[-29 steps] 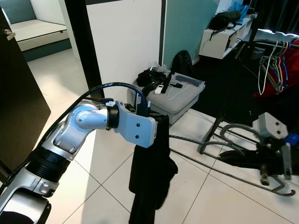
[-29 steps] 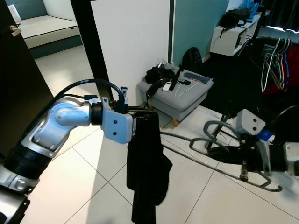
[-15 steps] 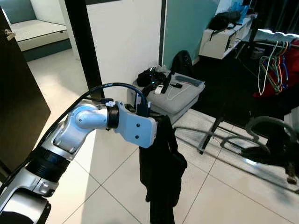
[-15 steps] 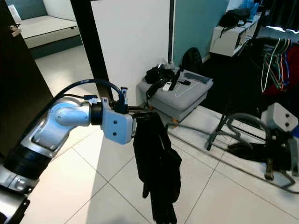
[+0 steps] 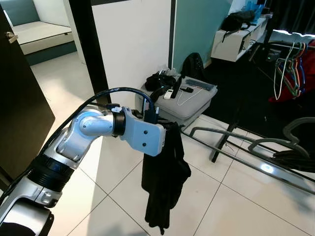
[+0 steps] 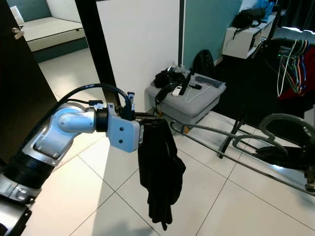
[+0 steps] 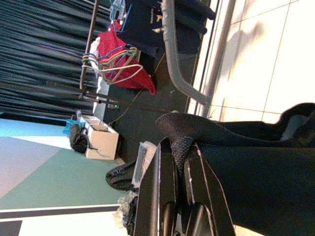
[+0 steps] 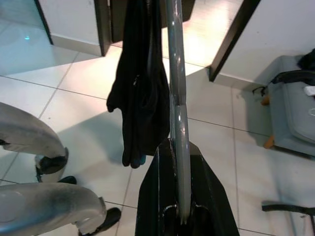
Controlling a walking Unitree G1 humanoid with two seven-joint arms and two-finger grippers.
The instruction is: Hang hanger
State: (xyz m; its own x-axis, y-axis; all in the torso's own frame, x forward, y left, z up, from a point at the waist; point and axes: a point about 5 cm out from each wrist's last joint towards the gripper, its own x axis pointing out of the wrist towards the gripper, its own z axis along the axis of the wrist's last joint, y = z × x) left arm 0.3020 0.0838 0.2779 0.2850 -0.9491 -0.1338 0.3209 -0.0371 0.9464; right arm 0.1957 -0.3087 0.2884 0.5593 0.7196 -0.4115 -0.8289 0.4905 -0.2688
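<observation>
My left gripper [image 5: 166,126] is held out in front of me, shut on the top of a black garment [image 5: 165,177] that hangs down over the tiled floor. In the left wrist view its fingers [image 7: 162,167] pinch a fold of the garment [image 7: 256,172]. My right gripper [image 8: 178,143] is shut on the bar of a large grey hanger [image 8: 176,73]. The hanger [image 6: 275,117] stretches in the air above the floor at the right, and its far end reaches towards the garment.
A clothes rack with coloured hangers [image 5: 289,69] stands at the far right; its black leg [image 5: 222,142] comes down near the hanger. A grey ottoman [image 5: 189,103] with bags and cables sits behind the garment. A dark door [image 5: 19,108] is on the left.
My right arm has drawn off to the right edge of the eye views, taking the hanger with it. The garment has swung under my left gripper, which stayed put.
</observation>
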